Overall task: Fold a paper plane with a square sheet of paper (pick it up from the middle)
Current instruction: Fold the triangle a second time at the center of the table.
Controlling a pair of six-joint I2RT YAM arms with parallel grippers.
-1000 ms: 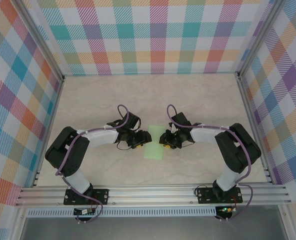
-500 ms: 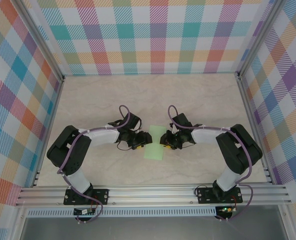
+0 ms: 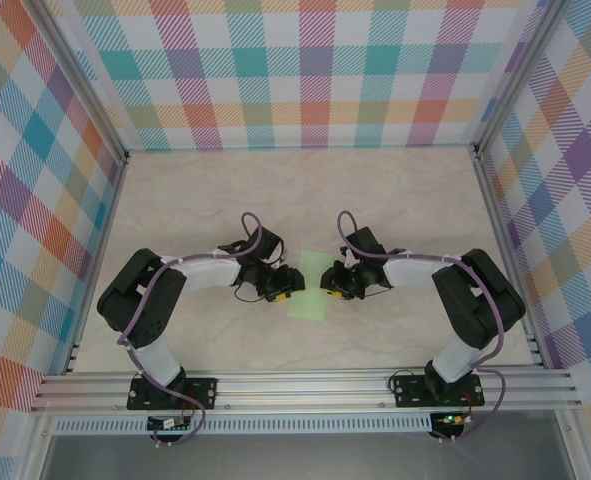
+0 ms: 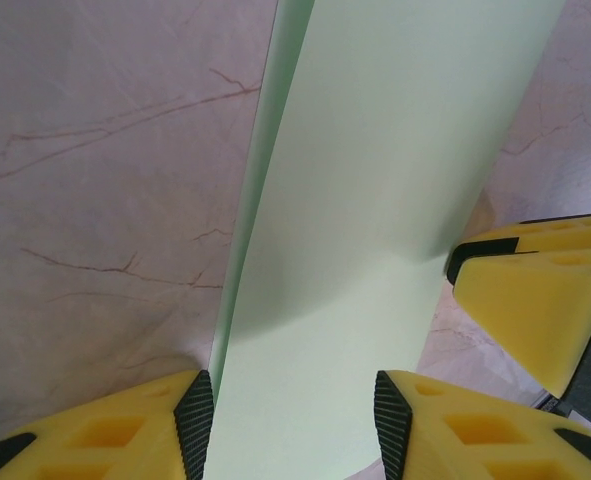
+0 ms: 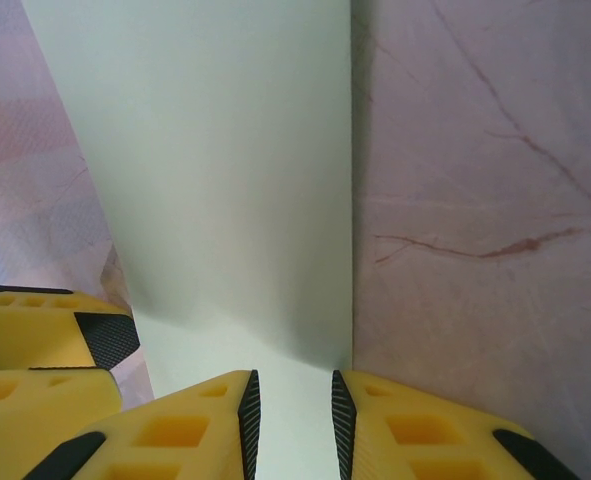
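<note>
Ana: Since a second ago the square sheet of paper [image 3: 310, 290] has kept its spot, and the left arm [image 3: 140, 300] has slid its elbow a little toward the middle.

Ben: Where does the sheet lie?

Ana: On the table [image 3: 305, 190], near the centre and toward the near side, between the two wrists. It looks like a narrow pale-green strip. In the left wrist view a second layer peeks out along its left edge, so it seems folded over.

Ben: And the left gripper [image 3: 293, 281]?

Ana: Its tips sit on the strip's left edge. Up close the jaws stand about half apart and the paper fills the gap from one black pad [image 4: 195, 420] to the other. I cannot tell whether they squeeze it or only straddle it.

Ben: The right gripper [image 3: 327, 280]?

Ana: It is at the strip's right edge, facing the left one, with the two close together. Its jaws stand only a narrow slit apart, and pale paper shows in that slit. The sheet's edge runs in line with one pad [image 5: 343, 420]. I cannot tell if it has a hold.

Ben: Around them?

Ana: Marbled tabletop, and plaid walls [image 3: 305, 70] on three sides.
</note>
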